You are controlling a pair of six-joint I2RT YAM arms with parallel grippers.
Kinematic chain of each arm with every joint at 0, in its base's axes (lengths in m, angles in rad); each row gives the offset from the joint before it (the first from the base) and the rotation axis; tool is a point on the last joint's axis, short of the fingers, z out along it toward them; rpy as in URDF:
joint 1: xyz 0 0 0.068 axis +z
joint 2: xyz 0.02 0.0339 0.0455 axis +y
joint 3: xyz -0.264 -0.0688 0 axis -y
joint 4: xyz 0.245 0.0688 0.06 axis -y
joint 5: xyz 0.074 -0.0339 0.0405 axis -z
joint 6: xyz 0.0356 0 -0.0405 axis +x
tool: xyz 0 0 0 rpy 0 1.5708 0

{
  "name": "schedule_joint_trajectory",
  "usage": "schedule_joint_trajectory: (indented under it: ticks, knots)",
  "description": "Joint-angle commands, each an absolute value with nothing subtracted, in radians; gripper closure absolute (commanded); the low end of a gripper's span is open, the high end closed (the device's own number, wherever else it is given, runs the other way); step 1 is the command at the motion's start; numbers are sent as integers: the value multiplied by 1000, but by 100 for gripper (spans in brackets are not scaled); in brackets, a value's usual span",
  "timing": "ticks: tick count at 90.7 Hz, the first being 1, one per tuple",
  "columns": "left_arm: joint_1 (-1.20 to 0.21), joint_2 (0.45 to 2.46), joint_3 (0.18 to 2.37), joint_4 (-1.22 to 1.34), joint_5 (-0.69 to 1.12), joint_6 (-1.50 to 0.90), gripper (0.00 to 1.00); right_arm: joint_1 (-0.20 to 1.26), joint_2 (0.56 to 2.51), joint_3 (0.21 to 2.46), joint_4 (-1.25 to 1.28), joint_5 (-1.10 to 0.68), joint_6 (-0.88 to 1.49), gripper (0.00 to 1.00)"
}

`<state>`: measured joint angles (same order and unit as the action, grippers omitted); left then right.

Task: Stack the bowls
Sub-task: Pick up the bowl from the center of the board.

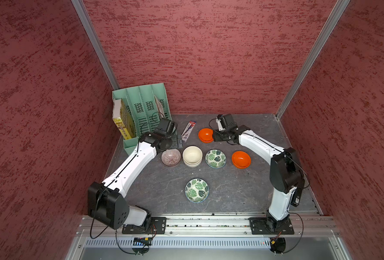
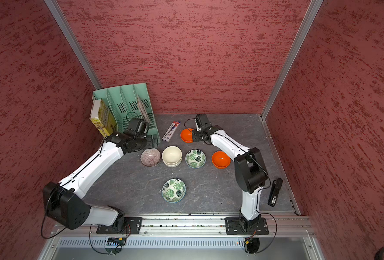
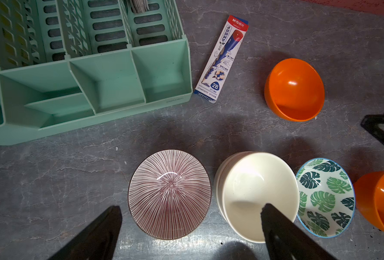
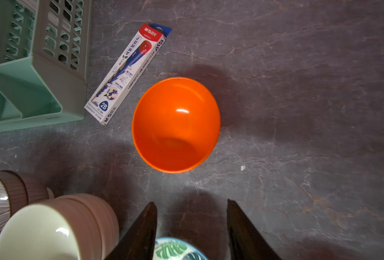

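A row of bowls crosses the table in both top views: a purple-grey lined bowl (image 1: 170,157), two cream bowls (image 1: 192,155) nested together, a leaf-patterned bowl (image 1: 215,158) and an orange bowl (image 1: 241,159). A second orange bowl (image 1: 205,135) sits further back, and a second leaf bowl (image 1: 196,190) stands alone nearer the front. My left gripper (image 3: 191,208) hangs wide open above the purple-grey bowl (image 3: 169,194), one finger over the cream bowls (image 3: 258,193). My right gripper (image 4: 191,202) is open and empty just short of the back orange bowl (image 4: 176,125).
A mint-green file rack (image 1: 141,108) with a yellow book (image 1: 121,121) stands at the back left, close to my left wrist. A pencil box (image 1: 188,131) lies between the rack and the back orange bowl. A black device (image 2: 275,192) lies by the right wall.
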<state>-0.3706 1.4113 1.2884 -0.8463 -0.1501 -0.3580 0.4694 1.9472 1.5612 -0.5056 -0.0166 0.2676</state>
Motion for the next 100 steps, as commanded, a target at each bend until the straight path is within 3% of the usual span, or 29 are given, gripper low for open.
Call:
schedule_joint_trajectory:
  ticks: [1,56,86,100]
  knots:
    - [-376,1399,1307,-854,-146,-349,0,474,2006,1613,-498,4,327,47]
    - [-383,1396,1319,-870,-170,-347,0,458,2194,1762,-499,117,441,49]
    - [-379,1391,1315,-869,-178,-341,0,431,2261,1863,-547,91,445,82]
    - [-376,1387,1307,-866,-181,-339,0,407,2256,1865,-547,60,455,90]
